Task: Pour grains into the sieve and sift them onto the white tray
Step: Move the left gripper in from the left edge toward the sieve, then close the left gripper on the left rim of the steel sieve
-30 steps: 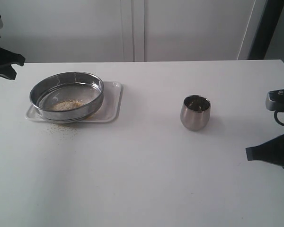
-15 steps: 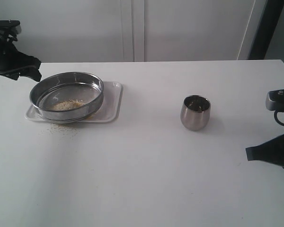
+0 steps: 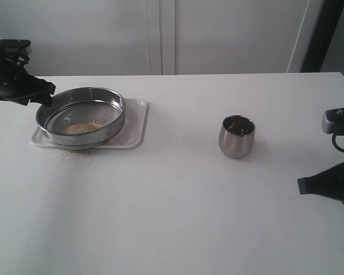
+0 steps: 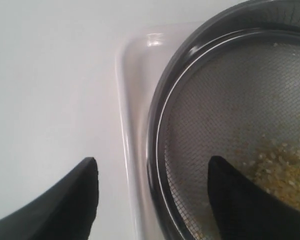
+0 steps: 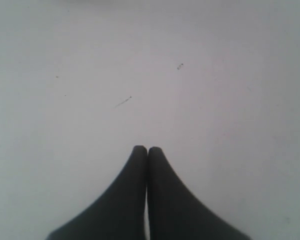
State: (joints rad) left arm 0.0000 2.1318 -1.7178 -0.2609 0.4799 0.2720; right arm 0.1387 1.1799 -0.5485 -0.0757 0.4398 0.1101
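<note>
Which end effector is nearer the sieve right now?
Left. The left end effector hangs open at the sieve's left rim, straddling it; the right end effector, shut, is far off past the steel cup.

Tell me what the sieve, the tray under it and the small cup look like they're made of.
The sieve looks like steel: shiny reflective wall, fine wire mesh bottom. The white tray is probably plastic, possibly enamel: smooth, slightly glossy, with a highlight on its rounded corner. The cup looks like stainless steel: polished, its curved side shows reflections.

Only a steel cup (image 3: 237,136) interrupts the bare table (image 3: 172,217) right of the sieve (image 3: 86,137).
</note>
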